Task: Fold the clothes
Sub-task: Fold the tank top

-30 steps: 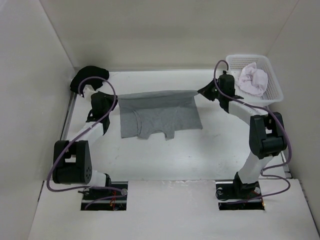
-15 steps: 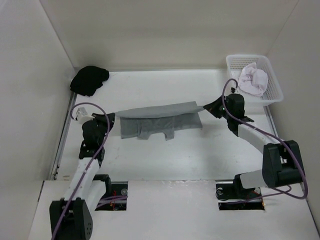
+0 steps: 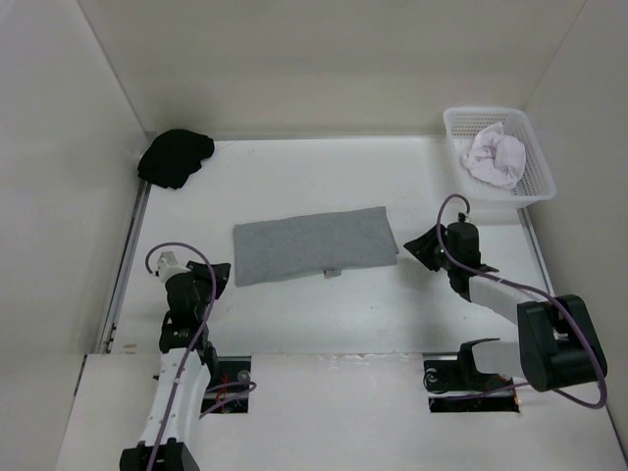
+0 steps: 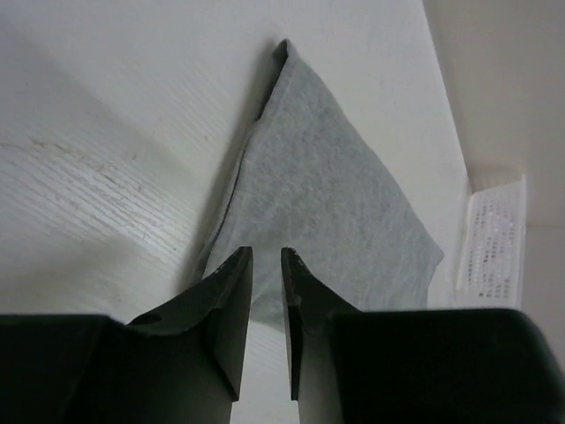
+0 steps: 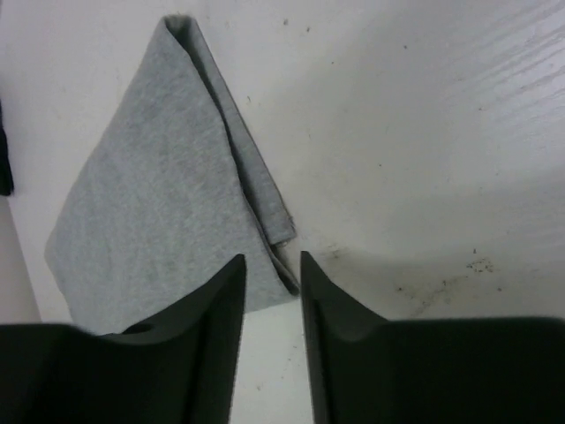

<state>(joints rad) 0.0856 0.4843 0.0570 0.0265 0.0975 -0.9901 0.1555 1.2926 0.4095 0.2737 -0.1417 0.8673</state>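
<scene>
The grey knit garment (image 3: 314,245) lies flat in the middle of the white counter (image 3: 324,186), folded into a long, slightly tilted rectangle. Its left and right short ends are fairly straight. A small tab of the under layer pokes out along the near long edge. In the right wrist view the garment's (image 5: 159,203) end shows stacked layers with a narrow folded strip along the side. The cloth is a soft heathered knit, matte and without print.

A band of white counter shows on every side of the garment, widest on the right. The counter's painted surface is faintly streaked and scuffed.

The left claw (image 3: 218,275) sits near the garment's near-left corner without touching it. Its dark jaws stand a narrow slit apart with nothing between them. In the left wrist view this claw (image 4: 265,256) points at the garment's (image 4: 327,203) corner. The right claw (image 3: 417,245) sits just off the right end, with jaws likewise narrowly parted and empty (image 5: 272,261).

A black cloth bundle (image 3: 177,157) is heaped in the far-left corner. A white perforated plastic basket (image 3: 538,167) at the far right holds a crumpled pale cloth (image 3: 496,157).
</scene>
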